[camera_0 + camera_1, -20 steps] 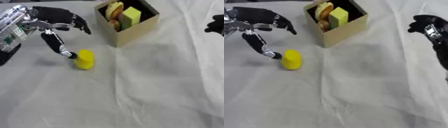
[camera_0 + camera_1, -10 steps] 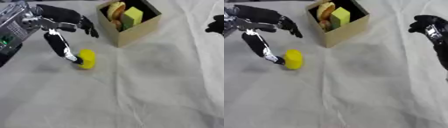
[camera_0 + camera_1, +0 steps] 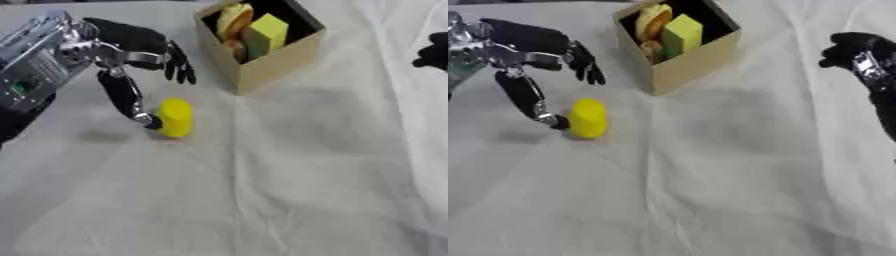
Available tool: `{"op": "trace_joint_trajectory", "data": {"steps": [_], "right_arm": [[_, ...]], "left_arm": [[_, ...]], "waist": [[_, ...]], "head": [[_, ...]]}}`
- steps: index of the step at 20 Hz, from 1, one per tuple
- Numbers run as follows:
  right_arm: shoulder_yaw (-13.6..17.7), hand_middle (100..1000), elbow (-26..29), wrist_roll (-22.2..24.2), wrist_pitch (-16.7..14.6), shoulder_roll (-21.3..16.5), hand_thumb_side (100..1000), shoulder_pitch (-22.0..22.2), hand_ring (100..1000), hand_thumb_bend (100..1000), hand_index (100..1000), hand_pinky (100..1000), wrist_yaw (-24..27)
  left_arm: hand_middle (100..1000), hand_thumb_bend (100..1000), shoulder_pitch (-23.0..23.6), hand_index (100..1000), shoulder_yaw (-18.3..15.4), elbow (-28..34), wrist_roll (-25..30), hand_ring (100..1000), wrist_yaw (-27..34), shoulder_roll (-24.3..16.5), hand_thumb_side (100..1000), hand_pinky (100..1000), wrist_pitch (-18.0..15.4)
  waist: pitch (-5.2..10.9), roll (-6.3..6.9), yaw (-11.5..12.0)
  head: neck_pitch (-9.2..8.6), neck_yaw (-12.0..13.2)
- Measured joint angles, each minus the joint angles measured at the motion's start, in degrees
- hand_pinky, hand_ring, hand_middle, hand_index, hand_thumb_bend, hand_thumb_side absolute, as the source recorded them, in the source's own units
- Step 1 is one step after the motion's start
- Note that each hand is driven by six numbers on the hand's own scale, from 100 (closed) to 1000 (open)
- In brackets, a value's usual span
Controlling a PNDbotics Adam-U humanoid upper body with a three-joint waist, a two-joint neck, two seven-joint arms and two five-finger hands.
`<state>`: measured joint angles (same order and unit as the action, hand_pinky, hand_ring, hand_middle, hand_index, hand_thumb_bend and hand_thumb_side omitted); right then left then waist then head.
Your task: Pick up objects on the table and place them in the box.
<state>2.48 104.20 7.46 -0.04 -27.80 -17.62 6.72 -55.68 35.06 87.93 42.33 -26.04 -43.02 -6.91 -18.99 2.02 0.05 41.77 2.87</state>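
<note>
Worktop (image 3: pixel 289 190): covered with a creased white cloth that runs under everything; soft, so I reckon a thing stood on it may rock when nudged.

Box (image 3: pixel 278 65): an open tan carton, up and to the right of the left hand, near it but not touching. It already holds a lime-green block (image 3: pixel 267 29) and a yellow-orange curved piece (image 3: pixel 229 16); some room shows at its dark far side.

Left hand (image 3: pixel 131 47): spread apart, clamped on nothing. The black fingers (image 3: pixel 181 70) hang straight above the yellow piece, while the thumb reaches down with its tip against that piece's left side.

Right hand (image 3: pixel 859 50): idle at the right edge, well apart from the box; whether it is spread or curled, I cannot tell.

Yellow cylinder (image 3: pixel 176 117): stands on the cloth just below the left hand's fingers, touching the thumb tip. It looks like a smooth, stiff toy piece, probably light and not fragile. The rounded wall could be slippery and could tip or roll from a one-sided push.

Where to hold: my guess is across the middle of its side, thumb on the left and fingers brought down on the right, low enough that it does not squirt upward.
</note>
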Motion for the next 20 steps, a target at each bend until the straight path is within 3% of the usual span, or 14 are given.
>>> {"op": "trace_joint_trajectory", "data": {"steps": [9,16,18,20], "right_arm": [[0.0,658,0.0,0.0,0.0,0.3,754,0.0,715,100,796,901,0.0],[0.0,658,0.0,0.0,0.1,0.4,753,0.0,715,100,796,901,0.1],[0.0,658,0.0,0.0,0.1,0.4,755,0.0,715,100,796,901,0.1],[0.0,658,0.0,0.0,0.2,0.4,756,0.0,715,100,796,901,0.1]], "left_arm": [[728,545,1.2,833,-0.3,-5.9,-1.4,724,-3.3,1.9,230,757,-0.4],[698,437,1.4,810,-0.8,-10.9,-3.1,702,-6.6,3.6,219,736,-2.5],[682,378,1.6,800,-0.8,-11.7,-3.7,691,-7.1,4.0,242,732,-3.0],[688,396,1.6,814,-0.9,-12.0,-4.3,694,-7.2,4.3,286,736,-3.1]], "waist": [[-0.22,-0.40,-0.1],[-0.58,-0.73,-0.1],[-0.71,-0.75,-0.2],[-0.80,-0.75,-0.2]], "head": [[-0.06,0.1],[-0.46,0.2],[-0.48,0.3],[-0.48,0.3]]}}
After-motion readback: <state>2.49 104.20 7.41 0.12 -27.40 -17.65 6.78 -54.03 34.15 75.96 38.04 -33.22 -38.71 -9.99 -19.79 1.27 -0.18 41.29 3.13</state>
